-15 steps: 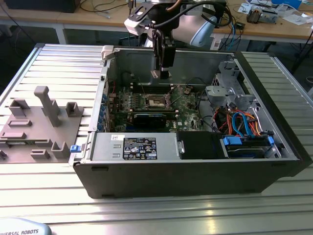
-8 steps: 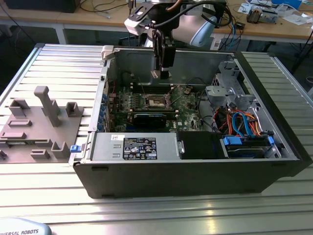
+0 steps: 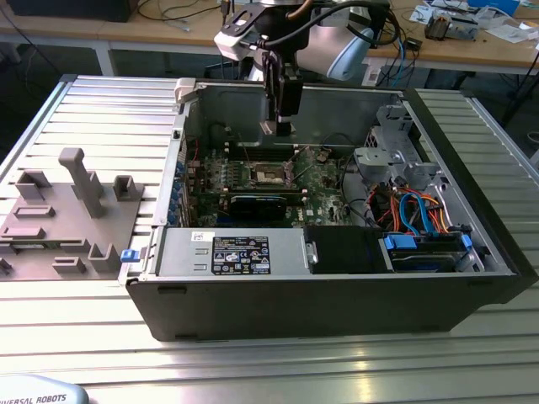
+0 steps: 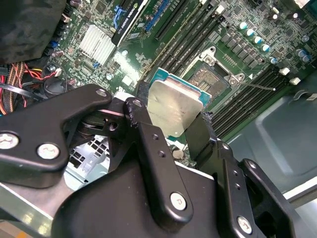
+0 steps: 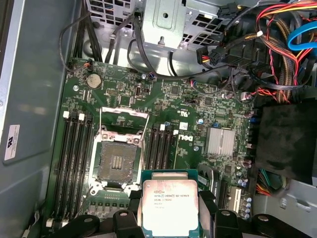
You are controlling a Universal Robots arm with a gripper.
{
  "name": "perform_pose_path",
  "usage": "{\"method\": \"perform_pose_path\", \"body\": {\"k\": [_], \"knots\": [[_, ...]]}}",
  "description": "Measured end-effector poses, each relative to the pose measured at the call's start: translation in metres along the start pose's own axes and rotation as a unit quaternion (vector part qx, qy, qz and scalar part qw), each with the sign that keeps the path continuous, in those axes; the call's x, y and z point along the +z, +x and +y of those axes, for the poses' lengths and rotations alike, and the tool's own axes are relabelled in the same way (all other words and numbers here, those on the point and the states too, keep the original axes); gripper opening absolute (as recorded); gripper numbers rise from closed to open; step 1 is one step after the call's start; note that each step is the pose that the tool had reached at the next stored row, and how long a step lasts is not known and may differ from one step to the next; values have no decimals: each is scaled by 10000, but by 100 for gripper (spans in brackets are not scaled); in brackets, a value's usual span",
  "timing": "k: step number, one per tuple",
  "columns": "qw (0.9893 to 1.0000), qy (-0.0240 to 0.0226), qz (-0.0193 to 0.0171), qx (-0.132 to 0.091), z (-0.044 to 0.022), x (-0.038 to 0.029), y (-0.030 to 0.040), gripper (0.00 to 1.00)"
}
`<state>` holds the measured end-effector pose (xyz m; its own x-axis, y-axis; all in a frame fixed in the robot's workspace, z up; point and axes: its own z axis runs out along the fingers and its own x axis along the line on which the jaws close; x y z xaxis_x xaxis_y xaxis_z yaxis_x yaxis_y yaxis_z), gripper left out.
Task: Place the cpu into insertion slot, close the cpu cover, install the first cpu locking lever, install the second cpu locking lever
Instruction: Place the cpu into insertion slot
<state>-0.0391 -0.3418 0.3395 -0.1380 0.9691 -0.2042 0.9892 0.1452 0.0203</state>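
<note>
Cpu [image 5: 170, 208] up in air, silvery face showing, clear of green circuit board [image 5: 198, 99], near insertion slot [image 5: 118, 161] but not seated. Slot open, contact grid exposed. Gripper [image 5: 170, 214] pinching cpu by two opposite edges, black fingers [image 4: 148, 144] tight against it. Arm upright over open computer case [image 3: 337, 303], gripper pointing straight down at board.
</note>
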Motion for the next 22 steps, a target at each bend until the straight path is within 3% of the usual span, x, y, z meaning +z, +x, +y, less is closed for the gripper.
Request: {"method": "perform_pose_path", "body": {"k": [22], "knots": [[10000,12,-83,-4,6,0,-1,54]]}}
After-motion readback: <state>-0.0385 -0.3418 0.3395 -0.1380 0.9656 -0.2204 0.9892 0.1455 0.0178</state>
